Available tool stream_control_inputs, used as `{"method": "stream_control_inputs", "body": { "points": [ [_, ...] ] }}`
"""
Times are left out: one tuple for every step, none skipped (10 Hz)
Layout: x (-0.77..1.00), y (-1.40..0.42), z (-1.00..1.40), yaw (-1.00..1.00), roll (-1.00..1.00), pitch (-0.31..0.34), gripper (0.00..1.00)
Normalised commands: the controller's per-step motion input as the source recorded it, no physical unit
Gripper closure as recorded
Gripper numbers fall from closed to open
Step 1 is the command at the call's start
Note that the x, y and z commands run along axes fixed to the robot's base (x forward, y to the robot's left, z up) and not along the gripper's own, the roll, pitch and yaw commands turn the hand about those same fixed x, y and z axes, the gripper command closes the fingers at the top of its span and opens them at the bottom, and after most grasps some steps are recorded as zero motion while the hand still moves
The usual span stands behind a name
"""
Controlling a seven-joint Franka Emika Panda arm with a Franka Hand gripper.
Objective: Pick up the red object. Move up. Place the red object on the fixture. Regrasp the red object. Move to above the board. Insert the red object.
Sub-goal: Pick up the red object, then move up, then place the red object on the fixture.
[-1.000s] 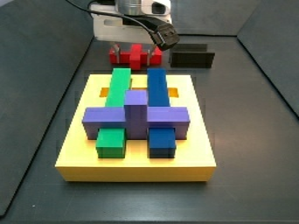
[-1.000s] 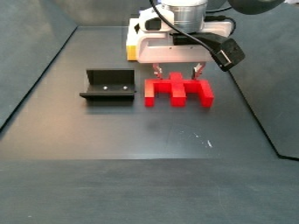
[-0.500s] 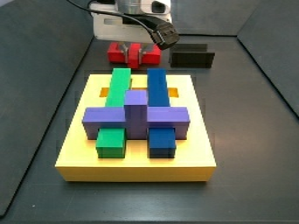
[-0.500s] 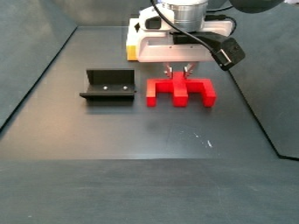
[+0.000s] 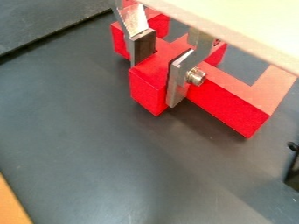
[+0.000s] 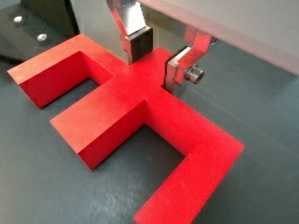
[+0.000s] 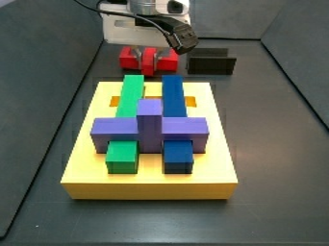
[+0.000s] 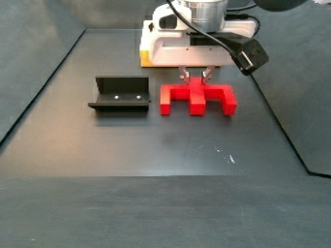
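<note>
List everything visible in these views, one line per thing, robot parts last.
red object: one, red, comb-shaped with three prongs, flat on the floor beside the fixture.
fixture: one, dark L-shaped bracket, on the floor, apart from the red object.
board: one, yellow, on the floor nearer the camera in a side view.
blocks on the board: green, blue and purple pieces, slotted together.
gripper: one, silver fingers with dark pads, down over the red object, straddling its middle prong; closed on it.
</note>
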Motion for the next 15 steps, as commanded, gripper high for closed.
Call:
{"method": "stream_control_inputs", "body": {
  "points": [
    [0.0, 0.0, 0.0, 0.0, 0.0, 0.0, 1.0],
    [0.0, 0.0, 0.0, 0.0, 0.0, 0.0, 1.0],
    [0.0, 0.0, 0.0, 0.0, 0.0, 0.0, 1.0],
    [0.0, 0.0, 0.0, 0.0, 0.0, 0.0, 1.0],
    [0.0, 0.0, 0.0, 0.0, 0.0, 0.0, 1.0],
    [0.0, 0.0, 0.0, 0.0, 0.0, 0.0, 1.0],
    [0.0, 0.0, 0.0, 0.0, 0.0, 0.0, 1.0],
    [0.0, 0.0, 0.0, 0.0, 0.0, 0.0, 1.0],
    [0.0, 0.0, 0.83, 0.0, 0.0, 0.0, 1.0],
    [0.05, 0.05, 0.85, -0.07, 0.0, -0.019, 1.0],
    [-0.01, 0.03, 0.56, -0.06, -0.02, 0.007, 1.0],
    [0.0, 0.01, 0.23, -0.04, -0.04, -0.005, 1.0],
    [0.0, 0.0, 0.0, 0.0, 0.0, -0.009, 1.0],
    [0.01, 0.0, 0.0, -0.01, -0.05, -0.04, 1.0],
    [0.84, 0.35, 0.0, 0.05, -0.23, 0.083, 1.0]
  ]
}}
